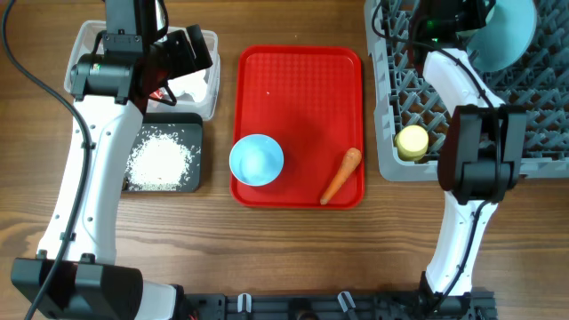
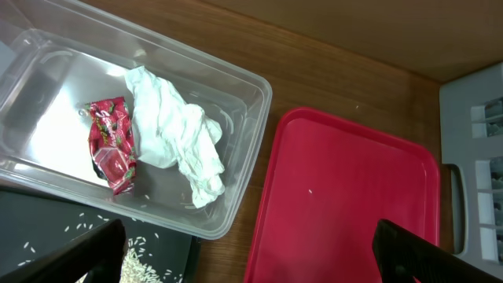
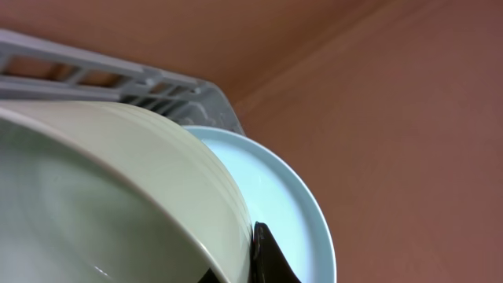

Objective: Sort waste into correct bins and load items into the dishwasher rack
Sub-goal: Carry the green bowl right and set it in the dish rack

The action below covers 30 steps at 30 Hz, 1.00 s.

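Wooden tabletop holds everything around the red tray (image 1: 300, 89). Left of it, wrapper (image 2: 111, 144) and tissue (image 2: 177, 130) fill the clear tub (image 2: 236, 75), rice (image 1: 160, 160) the black tray (image 1: 194, 182). Right of it, the rack (image 1: 404, 89) holds cup (image 1: 412, 142) and plate (image 3: 287, 196). Bowl (image 1: 257, 160) and carrot (image 1: 341, 175) remain on it. Left gripper (image 2: 251, 255) spread; right gripper (image 3: 247, 263) pinching a pale bowl (image 3: 102, 196).

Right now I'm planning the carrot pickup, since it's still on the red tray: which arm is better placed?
Left, probably. The left gripper is open and empty over the clear tub, beside the red tray. The right gripper is shut on a bowl at the rack, so it's busy. The carrot lies nearer the right, though.
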Available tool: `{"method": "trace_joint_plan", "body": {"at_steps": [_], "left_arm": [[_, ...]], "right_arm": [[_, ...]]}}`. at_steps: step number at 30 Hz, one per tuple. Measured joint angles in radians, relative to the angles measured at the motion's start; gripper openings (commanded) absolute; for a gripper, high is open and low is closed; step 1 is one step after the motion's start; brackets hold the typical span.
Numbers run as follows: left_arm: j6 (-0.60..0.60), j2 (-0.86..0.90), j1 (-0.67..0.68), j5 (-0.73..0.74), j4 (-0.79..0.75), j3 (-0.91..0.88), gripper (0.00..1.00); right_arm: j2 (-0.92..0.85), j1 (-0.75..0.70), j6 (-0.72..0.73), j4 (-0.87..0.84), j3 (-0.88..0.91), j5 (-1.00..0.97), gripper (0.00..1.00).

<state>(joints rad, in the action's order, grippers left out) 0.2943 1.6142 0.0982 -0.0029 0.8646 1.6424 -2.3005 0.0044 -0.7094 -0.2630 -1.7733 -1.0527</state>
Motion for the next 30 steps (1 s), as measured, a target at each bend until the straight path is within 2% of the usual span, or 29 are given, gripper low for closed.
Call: {"method": "trace_joint_plan", "body": {"at_steps": [10, 24, 26, 27, 28, 30], "left_arm": [[0.0, 0.0, 0.0, 0.0, 0.0, 0.0, 1.0], [0.0, 0.0, 0.0, 0.0, 0.0, 0.0, 1.0], [0.0, 0.0, 0.0, 0.0, 0.0, 0.0, 1.0], [0.0, 0.0, 0.0, 0.0, 0.0, 0.0, 1.0], [0.0, 0.0, 0.0, 0.0, 0.0, 0.0, 1.0], [0.0, 0.0, 0.0, 0.0, 0.0, 0.0, 1.0]], "right_arm": [[-0.005, -0.039, 0.0, -0.002, 0.0, 0.001, 0.04], [-0.003, -0.007, 0.061, 0.151, -0.014, 0.014, 0.06], [-0.003, -0.001, 0.061, 0.155, -0.014, 0.011, 0.1], [-0.003, 0.001, 0.061, 0.159, -0.014, 0.011, 0.17], [-0.003, 0.004, 0.064, 0.167, -0.014, 0.012, 0.26], [-0.004, 0.014, 0.069, 0.192, -0.013, 0.018, 0.53]]}}
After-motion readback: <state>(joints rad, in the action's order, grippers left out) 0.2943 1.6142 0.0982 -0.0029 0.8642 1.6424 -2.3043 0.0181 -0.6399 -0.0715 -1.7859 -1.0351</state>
